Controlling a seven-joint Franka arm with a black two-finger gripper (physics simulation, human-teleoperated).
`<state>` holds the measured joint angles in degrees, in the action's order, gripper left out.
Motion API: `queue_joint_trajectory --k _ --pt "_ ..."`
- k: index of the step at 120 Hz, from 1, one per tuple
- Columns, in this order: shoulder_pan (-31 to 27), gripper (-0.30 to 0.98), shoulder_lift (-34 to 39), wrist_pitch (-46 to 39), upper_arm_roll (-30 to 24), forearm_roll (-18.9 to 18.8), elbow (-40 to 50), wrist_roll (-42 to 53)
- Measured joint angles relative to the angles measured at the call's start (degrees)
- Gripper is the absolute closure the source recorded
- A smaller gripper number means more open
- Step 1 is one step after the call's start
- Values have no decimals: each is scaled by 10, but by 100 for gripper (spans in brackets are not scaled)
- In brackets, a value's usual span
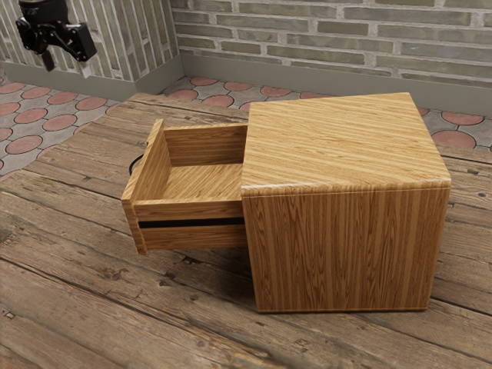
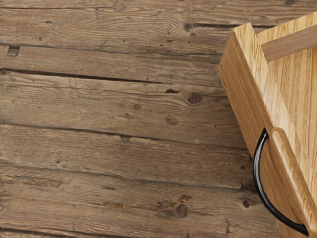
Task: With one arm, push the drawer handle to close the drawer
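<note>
Black two-finger pincer [image 1: 68, 68] is high in the exterior view's upper left corner, raised, fingers down. State: open, clear gap between the two. Finger nearer that view's left [image 1: 48, 60] reads dark; finger nearer its right [image 1: 86, 70] has a pale, whitish tip. Black angular hand body [image 1: 55, 32] sits above them, its lower edge sloping down toward the exterior view's right. Dark rounded wrist section [image 1: 43, 9] sits directly over the hand, running up to the view's top edge. Rest of arm out of frame.
</note>
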<state>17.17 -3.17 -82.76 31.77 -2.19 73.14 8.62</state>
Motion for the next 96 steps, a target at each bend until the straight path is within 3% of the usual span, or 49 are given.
queue_joint_trajectory --k 11,25,40,50,58,68,74,82,96 --pt "-10 2 3 2 0 0 -5 5" --pt "-1 2 55 22 -20 -2 -172 5" --pt "20 2 59 35 -21 -4 -154 3" --pt "40 2 66 57 -19 -3 -75 -4" --pt "47 2 146 41 -20 -2 95 -13" --pt "-118 2 289 -9 -113 -4 358 -27" --pt "-175 2 326 -37 -139 -4 471 -35" --pt "-210 2 338 -64 -153 -5 534 -45" --pt "-252 2 363 -96 -184 -6 569 -67"
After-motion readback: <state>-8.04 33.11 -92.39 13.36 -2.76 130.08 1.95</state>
